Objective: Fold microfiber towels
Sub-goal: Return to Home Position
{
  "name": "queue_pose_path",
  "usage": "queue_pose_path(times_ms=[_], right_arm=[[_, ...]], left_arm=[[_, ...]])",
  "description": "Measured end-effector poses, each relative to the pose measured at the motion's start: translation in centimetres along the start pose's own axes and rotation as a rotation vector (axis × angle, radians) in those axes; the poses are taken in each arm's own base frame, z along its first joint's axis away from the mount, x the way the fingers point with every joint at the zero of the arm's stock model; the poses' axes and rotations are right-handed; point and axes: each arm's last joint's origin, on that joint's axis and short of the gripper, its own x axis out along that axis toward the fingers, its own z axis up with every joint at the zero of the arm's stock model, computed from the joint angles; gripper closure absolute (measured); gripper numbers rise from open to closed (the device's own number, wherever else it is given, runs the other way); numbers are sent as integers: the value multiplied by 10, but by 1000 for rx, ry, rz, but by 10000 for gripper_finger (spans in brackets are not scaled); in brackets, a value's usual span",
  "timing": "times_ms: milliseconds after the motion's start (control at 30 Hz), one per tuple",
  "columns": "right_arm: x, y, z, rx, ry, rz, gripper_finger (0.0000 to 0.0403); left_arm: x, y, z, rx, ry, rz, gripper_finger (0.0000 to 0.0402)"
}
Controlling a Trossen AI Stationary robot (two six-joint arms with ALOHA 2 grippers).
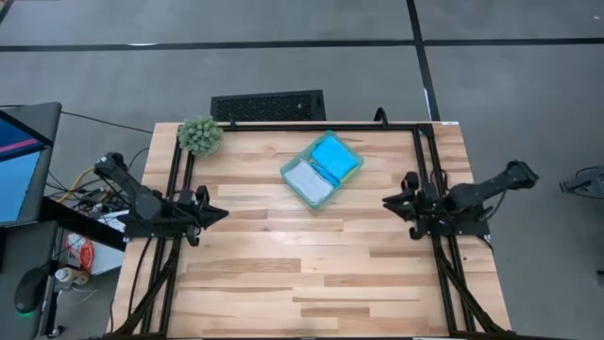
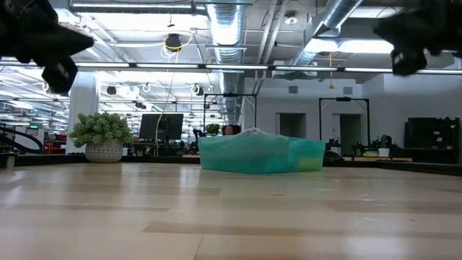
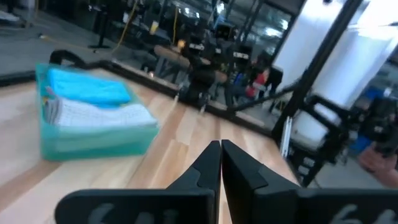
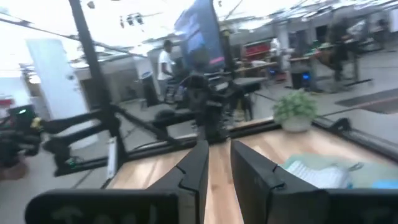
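A translucent teal tray (image 1: 289,176) stands on the table at the far middle. In it lie a folded sky-blue towel (image 1: 335,158) and, beside it, a folded light grey towel (image 1: 308,181). Both also show in the left wrist view, the blue towel (image 3: 90,87) and the grey towel (image 3: 102,115). A bit of a yellow towel shows beside the blue one. My left gripper (image 1: 221,213) hangs shut and empty at the table's left edge, above the table. My right gripper (image 1: 386,201) hangs empty at the right edge, its fingers a narrow gap apart (image 4: 217,155).
A fuzzy green plant ball (image 1: 200,135) sits at the table's far left corner. Black frame rails run along the left, right and far edges. Bare wood (image 1: 302,264) lies between the arms and toward the near edge.
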Motion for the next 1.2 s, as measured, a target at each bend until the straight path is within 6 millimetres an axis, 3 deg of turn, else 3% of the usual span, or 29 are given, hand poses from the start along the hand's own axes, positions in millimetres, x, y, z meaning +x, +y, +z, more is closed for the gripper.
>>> queue_pose_path(times_ms=[67, 167, 600, 667, 767, 967, 1200], right_arm=[[-5, -1, -18, 7, -10, 20, 312], [-9, -2, -25, 16, 29, -26, 312], [-10, -2, -30, 25, 61, -124, 312], [-10, -1, -30, 92, 60, -114, 312], [-10, 3, -31, 1, 90, 14, 312], [-14, 15, -33, -241, 98, 528, 312], [-10, 6, -37, -339, 136, 423, 312]], left_arm=[[1, 0, -3, 16, -4, -22, 398], [2, -1, -6, 52, -12, -30, 398], [3, 8, -7, 286, -61, 271, 398], [3, 8, -8, 348, -51, 278, 398], [3, 8, -7, 391, -47, 274, 398], [3, 0, -6, 407, 12, -10, 398], [0, -5, -5, 363, 45, -214, 398]])
